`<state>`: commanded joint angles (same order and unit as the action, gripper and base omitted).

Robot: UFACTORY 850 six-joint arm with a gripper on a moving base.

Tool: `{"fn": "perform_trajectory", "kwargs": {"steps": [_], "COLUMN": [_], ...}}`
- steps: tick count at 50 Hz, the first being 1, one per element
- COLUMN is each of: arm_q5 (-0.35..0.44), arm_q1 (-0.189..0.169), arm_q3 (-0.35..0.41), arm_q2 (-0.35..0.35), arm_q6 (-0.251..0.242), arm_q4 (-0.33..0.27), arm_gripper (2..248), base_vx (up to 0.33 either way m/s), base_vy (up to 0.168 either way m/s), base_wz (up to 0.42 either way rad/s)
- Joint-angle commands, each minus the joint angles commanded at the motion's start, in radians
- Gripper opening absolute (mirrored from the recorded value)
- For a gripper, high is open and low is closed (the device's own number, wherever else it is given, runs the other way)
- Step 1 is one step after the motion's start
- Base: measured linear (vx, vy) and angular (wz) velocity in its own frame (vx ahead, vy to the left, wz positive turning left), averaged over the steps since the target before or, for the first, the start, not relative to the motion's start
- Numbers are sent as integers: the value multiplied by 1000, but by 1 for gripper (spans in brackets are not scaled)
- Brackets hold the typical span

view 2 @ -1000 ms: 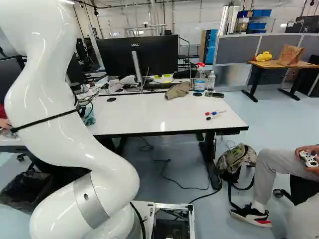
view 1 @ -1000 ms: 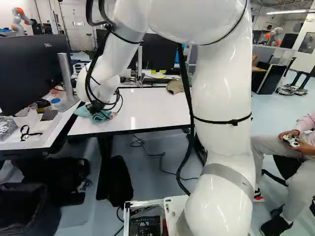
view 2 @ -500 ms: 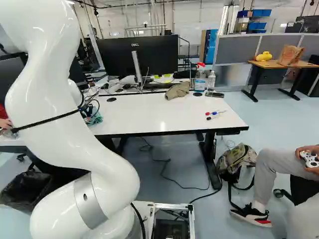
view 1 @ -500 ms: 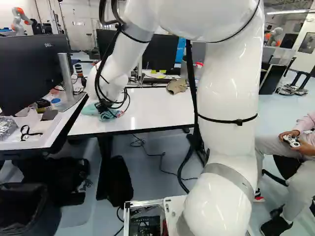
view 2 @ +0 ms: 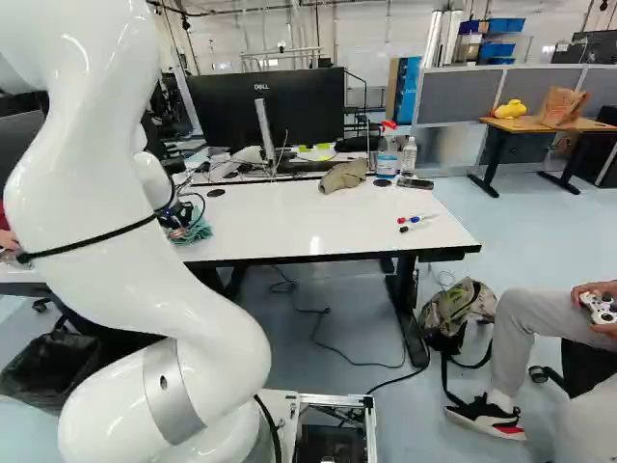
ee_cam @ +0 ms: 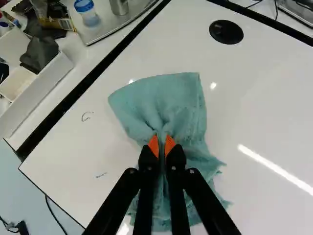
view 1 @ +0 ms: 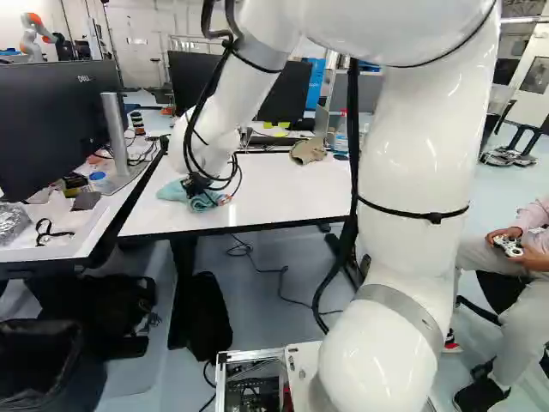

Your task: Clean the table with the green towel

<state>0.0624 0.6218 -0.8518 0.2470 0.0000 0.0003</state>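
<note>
At the left part of the white table [view 1: 283, 184] the gripper [view 1: 199, 184] is low over the surface in the left base view, its fingertips hidden. The wrist view shows the gripper [ee_cam: 162, 146] shut on the middle of the blue-green towel [ee_cam: 171, 93], cloth bunched between the orange pads. The towel lies spread on the tabletop, fanning out ahead of the fingers and beneath them. Two small dark pen marks [ee_cam: 87, 116] are on the white surface beside the towel, toward the table's corner.
A brown cloth [view 2: 344, 176], spray bottle [view 2: 388, 145], clear bottle [view 2: 409, 155] and markers [view 2: 416, 219] are on the table. A monitor [view 2: 268, 108] stands behind. The neighbouring table holds another monitor [view 1: 60, 124] and a tray [ee_cam: 36, 93]. Another robot [view 1: 36, 34] is far back.
The arm has swung rightward and the towel has slid across the table with the gripper, away from the neighbouring table. The base has stayed put.
</note>
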Motion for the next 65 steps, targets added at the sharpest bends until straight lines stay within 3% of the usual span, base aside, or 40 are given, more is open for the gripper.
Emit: {"fn": "perform_trajectory", "kwargs": {"steps": [25,54,65], "arm_q5": [0,0,0], "arm_q1": [-48,-53,-74], "arm_q3": [124,147,173], "arm_q2": [-107,-193,-246], "arm_q6": [0,0,0], "arm_q4": [0,0,0], "arm_gripper": [35,35,35], "base_vx": [0,0,0], "base_vy": [0,0,0], "base_wz": [0,0,0]}}
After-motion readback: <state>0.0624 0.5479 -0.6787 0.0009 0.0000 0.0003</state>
